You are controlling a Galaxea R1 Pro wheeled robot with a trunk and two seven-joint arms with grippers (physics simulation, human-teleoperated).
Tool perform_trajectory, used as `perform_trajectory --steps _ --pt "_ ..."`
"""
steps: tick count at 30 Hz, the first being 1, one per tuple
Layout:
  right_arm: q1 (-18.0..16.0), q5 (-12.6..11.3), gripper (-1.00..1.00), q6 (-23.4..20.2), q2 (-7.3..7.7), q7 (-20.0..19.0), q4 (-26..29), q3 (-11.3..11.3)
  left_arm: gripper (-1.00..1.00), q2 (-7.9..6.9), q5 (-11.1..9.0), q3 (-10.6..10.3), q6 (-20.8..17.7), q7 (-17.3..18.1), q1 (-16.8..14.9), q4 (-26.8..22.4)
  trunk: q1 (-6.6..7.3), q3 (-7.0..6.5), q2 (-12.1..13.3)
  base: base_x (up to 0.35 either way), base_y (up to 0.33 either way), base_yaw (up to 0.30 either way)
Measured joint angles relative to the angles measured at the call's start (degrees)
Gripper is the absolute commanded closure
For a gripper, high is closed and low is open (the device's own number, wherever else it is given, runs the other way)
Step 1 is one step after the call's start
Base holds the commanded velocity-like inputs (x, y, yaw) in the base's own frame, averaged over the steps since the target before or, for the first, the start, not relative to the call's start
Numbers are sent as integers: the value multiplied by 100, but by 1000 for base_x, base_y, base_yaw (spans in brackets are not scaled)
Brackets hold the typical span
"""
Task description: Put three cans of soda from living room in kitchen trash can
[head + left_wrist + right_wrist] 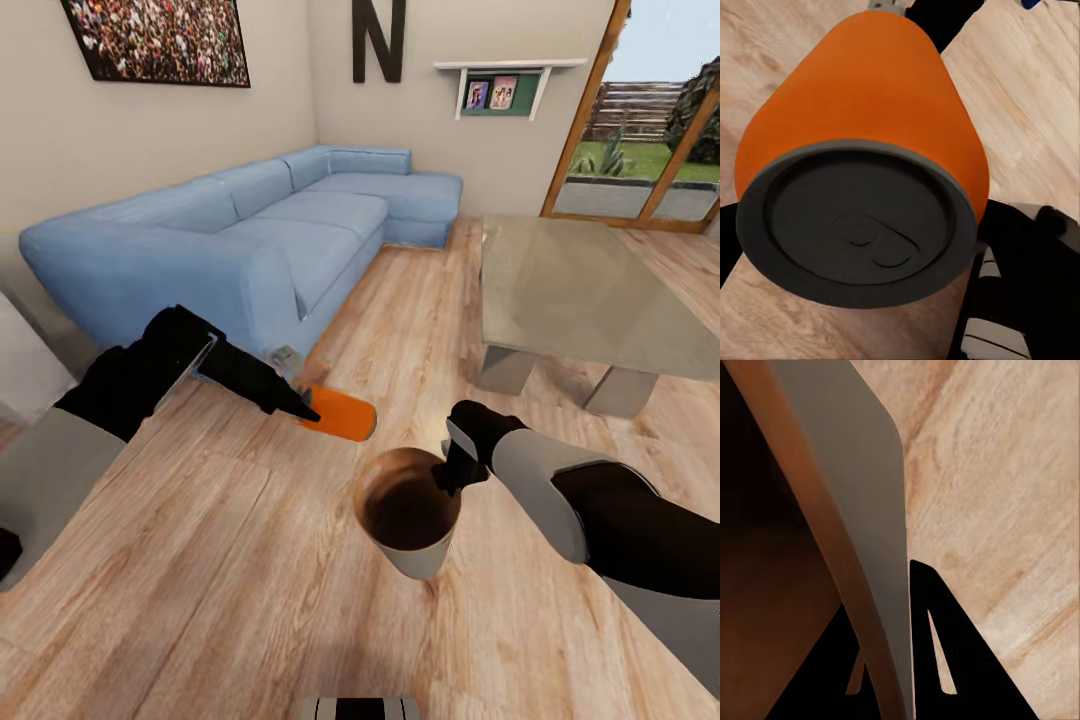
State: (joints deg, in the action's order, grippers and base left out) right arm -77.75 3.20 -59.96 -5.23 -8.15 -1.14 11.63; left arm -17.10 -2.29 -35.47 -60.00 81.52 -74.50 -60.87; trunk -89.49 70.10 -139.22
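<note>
The robot stands on the light wood floor (200, 560) of the living room. At the far left, a framed crowd picture (160, 38) hangs on the wall above the blue corner sofa (250, 235), which runs along the wall into the room's corner.

The left gripper (312, 412) reaches forward from the left arm, just in front of the sofa's near end. Its black fingers are closed on the orange soda can (343, 413), which is held lying roughly horizontal above the floor. In the left wrist view the orange soda can (870, 97) sits close to the camera, its dark grey top with the pull tab facing the lens.

Just right of the can and nearer the robot is the trash can (408, 520), a tapered bucket with a brown inside and a pale grey outside. It is held clear of the floor, its opening facing up. The right gripper (448, 478) is clamped on the right side of its rim. In the right wrist view one black finger (952, 660) lies against the outside of the trash can wall (862, 472), and the other sits on the brown inner side.

Farther right, the glass table (580, 290) stands on pale legs. Behind it, a wood-framed glass door (640, 110) shows greenery outside. On the back wall hang a black letter N (378, 40) and a small white shelf (505, 85) holding pictures.
</note>
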Motion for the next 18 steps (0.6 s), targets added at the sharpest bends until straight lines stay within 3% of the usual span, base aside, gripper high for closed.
perform_trajectory --steps 1,3,4,8,10,12,13,15,18 --pt "-1 -21 100 -1 -5 -3 42 -30 100 159 -3 -96 0 -79 1 4 0 0 0 0 0 0" --pt "-1 -49 100 -2 -8 -8 106 -56 100 311 9 -204 0 -166 3 15 0 0 0 0 0 0" --pt "-1 -23 100 0 -28 0 169 -26 100 483 5 -307 0 -322 5 24 0 0 0 0 0 0" --pt "-1 16 100 1 -75 8 229 31 100 828 21 -403 0 -702 39 135 0 0 0 0 0 0" --pt "-1 -12 100 0 -82 2 238 6 100 921 50 -418 2 -829 49 204 0 0 0 0 0 0" --pt "-1 -28 100 -1 -87 -2 246 -13 100 1003 157 -431 3 -941 58 282 0 0 0 0 0 0" --pt "-1 -26 100 -1 -91 -1 250 -11 100 1062 356 -450 12 -998 65 324 0 0 0 0 0 0" --pt "-1 -10 100 0 -96 3 251 7 100 1119 457 -457 0 -1020 69 342 0 0 0 0 0 0" --pt "-1 22 100 1 -128 8 255 39 100 1400 741 -496 0 -1084 79 497 0 0 0 0 0 0"
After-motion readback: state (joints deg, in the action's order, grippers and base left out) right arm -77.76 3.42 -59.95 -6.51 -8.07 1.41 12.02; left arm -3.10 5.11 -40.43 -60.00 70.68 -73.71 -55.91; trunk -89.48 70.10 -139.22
